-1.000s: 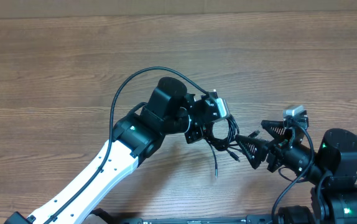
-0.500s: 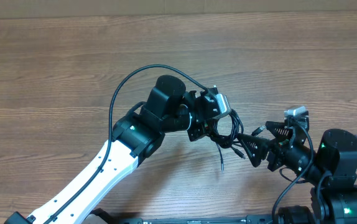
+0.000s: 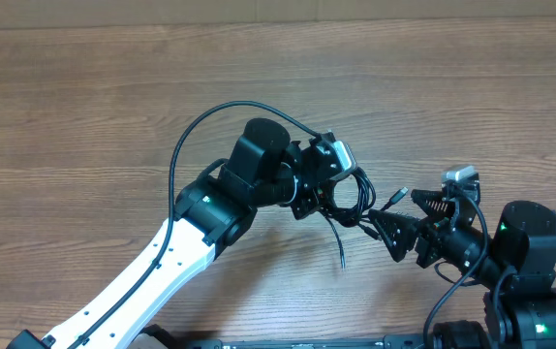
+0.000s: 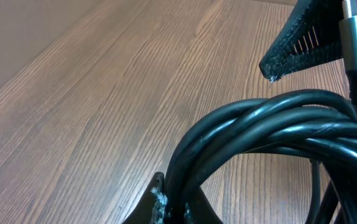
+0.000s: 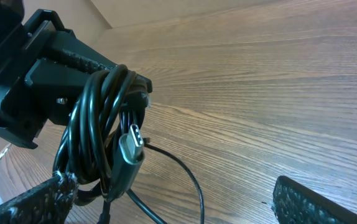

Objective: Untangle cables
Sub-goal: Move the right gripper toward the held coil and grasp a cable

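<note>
**Left fingers clamping a coiled bundle, right fingers standing wide**

The left fingers (image 5: pixel 82 59) are pressing together on the cables (image 3: pixel 353 197), pinching several loops of the coil at once. The cables are hanging as a tight black bundle well above the wooden surface (image 3: pixel 113 97), between the two arms. The cords are smooth, glossy and round, lying side by side in the loop. A flat, silvery-grey plug (image 5: pixel 130 146) with a rounded end is sticking out of the front of the coil, and one loose strand is trailing down towards the surface. The right fingers (image 3: pixel 392 231) are spreading fully apart, holding nothing. They are black, wedge-shaped and rough-textured, with one tip sitting just beside the bundle. The surface is showing fine brown wood grain.
</note>
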`<action>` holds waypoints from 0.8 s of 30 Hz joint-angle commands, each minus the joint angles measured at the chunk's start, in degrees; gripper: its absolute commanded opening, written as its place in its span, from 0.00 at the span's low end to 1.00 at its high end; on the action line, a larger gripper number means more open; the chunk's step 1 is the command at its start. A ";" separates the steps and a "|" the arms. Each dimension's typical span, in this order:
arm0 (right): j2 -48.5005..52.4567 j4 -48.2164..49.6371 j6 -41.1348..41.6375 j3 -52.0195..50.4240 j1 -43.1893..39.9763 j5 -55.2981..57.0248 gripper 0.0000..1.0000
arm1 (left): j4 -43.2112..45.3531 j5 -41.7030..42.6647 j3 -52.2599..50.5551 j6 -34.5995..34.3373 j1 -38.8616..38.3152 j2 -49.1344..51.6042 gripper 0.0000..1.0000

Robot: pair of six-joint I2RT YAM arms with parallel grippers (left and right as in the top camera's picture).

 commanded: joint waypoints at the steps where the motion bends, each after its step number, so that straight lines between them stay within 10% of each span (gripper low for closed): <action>1: -0.24 0.28 -0.48 1.55 -0.33 -0.31 1.00 | 0.24 0.72 1.18 -1.40 -0.72 -0.07 0.04; 24: 6.86 -1.03 0.20 1.55 -0.33 6.88 1.00 | 1.14 12.52 1.18 0.74 -3.04 0.74 0.04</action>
